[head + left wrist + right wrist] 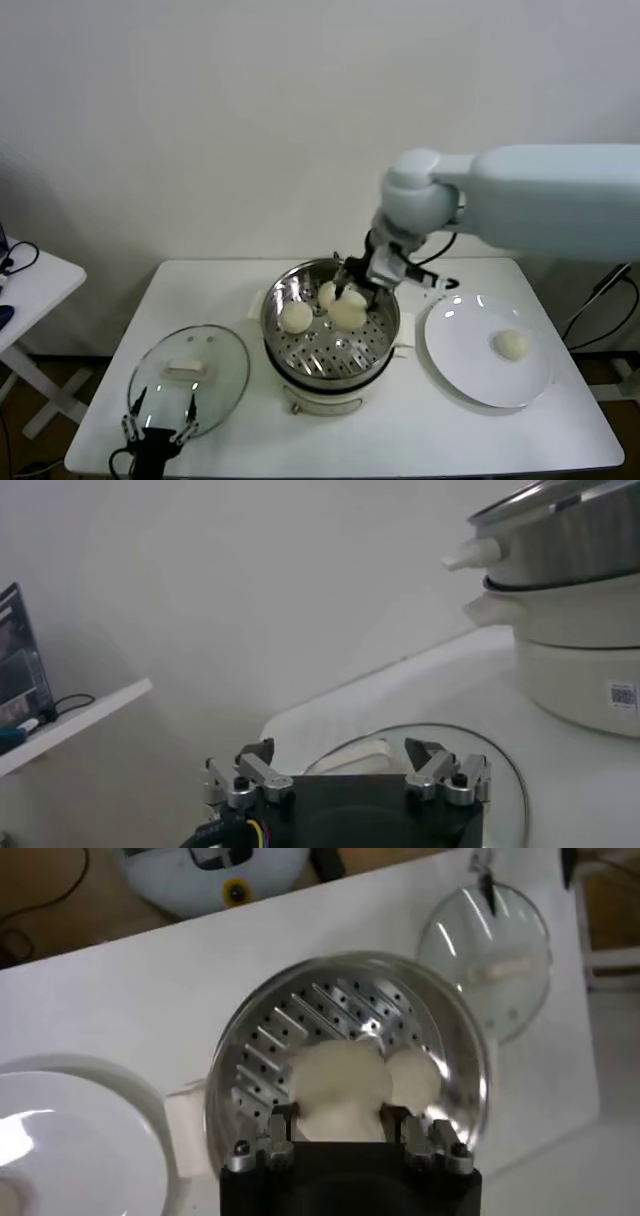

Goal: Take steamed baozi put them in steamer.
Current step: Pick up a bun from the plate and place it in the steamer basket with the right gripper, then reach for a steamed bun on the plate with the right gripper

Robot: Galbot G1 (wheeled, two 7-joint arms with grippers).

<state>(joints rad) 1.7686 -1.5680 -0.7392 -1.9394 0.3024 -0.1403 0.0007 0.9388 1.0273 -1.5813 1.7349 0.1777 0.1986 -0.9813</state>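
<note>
The steel steamer [285, 345] stands on its white cooker base at the table's middle. My right gripper [352, 292] is inside its far right side, shut on a baozi [349, 312] held low over the perforated bottom. In the right wrist view the gripper [338, 1116] has a finger pressed on each side of that bun [340, 1083]. Two more buns lie in the basket, one at the left [296, 317] and one at the back [327, 293]. A fourth bun [512, 345] lies on the white plate [470, 365]. My left gripper [160, 412] is open and empty by the table's front left edge.
The round glass lid [225, 365] with a cream handle lies flat to the left of the steamer, just beyond the left gripper; it also shows in the left wrist view [490, 770]. A small white side table [30, 280] stands at the far left.
</note>
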